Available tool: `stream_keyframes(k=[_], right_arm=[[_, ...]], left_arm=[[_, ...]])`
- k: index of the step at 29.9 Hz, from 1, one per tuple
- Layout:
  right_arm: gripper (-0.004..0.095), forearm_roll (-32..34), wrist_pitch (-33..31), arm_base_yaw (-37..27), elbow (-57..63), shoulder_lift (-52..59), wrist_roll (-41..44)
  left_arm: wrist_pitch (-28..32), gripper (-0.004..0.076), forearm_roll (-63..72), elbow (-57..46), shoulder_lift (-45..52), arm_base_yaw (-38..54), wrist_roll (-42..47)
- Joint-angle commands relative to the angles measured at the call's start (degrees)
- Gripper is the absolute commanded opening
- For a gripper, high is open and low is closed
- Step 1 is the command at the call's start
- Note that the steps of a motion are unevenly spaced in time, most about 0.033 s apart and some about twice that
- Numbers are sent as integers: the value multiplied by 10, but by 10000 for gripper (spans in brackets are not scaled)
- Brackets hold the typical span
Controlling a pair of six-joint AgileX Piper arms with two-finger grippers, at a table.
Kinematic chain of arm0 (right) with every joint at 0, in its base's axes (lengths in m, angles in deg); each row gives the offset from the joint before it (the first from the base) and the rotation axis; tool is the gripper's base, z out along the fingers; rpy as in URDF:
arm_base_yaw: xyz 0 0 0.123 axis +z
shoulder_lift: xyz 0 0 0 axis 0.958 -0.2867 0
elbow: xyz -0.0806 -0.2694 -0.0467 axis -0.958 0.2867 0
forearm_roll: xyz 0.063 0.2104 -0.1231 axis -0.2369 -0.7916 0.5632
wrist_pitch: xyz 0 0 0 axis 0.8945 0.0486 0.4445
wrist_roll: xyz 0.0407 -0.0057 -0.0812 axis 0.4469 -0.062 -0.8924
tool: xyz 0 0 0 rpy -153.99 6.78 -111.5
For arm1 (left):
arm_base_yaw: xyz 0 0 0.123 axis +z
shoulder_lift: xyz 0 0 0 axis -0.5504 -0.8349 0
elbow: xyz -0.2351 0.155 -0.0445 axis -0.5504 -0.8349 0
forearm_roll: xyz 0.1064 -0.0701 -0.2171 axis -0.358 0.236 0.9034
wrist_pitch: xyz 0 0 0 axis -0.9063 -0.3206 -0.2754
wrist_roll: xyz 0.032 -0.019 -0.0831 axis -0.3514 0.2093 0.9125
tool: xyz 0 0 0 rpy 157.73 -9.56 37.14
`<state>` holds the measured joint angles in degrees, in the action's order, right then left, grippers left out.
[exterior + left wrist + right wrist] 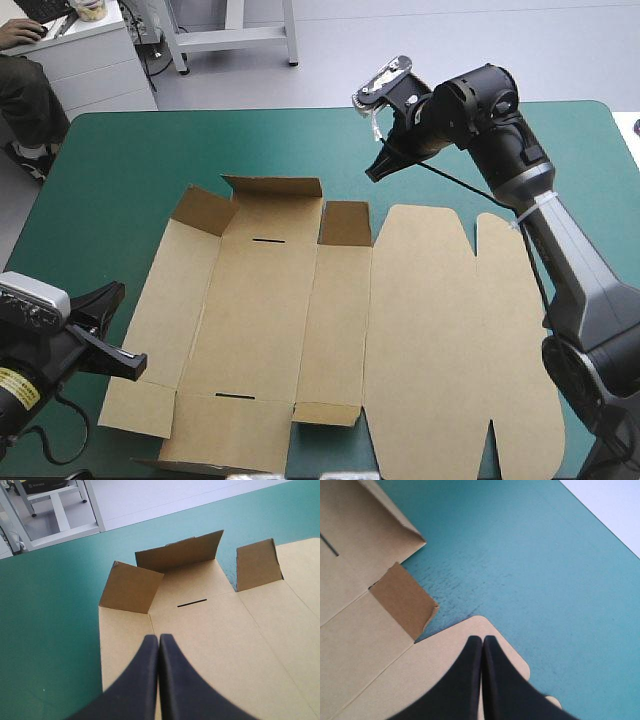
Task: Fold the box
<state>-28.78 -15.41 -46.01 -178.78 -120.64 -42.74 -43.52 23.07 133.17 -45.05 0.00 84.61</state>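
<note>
Pressed together and empty at both the left jaws and the right jaws. Under and ahead of both, on the teal-green worktop (110, 170): the brown box (300, 330), mostly flat, far flaps (272, 187) raised.

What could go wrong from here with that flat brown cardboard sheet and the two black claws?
The flat brown board box lies loose on the teal-green cover. The left gripper and the right gripper are both shut and hold nothing, so a push may slide the box rather than fold it. Its three far flaps stand half-raised and unsupported. They could flop back or be crushed by a passing arm.
</note>
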Motion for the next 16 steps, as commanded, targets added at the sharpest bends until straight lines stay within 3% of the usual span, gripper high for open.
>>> stream_keyframes(k=[1, 8, 16], right_arm=[[-19, 43, -5, -2, -13, 47, 67], [-19, 48, -5, -2, 81, 114, 95], [-20, 63, 0, -2, 290, 242, 108]], left_arm=[[41, -10, -11, 19, -3, -3, 5], [41, -10, -11, 19, -3, -3, 5], [41, -10, -11, 19, -3, -3, 5]])
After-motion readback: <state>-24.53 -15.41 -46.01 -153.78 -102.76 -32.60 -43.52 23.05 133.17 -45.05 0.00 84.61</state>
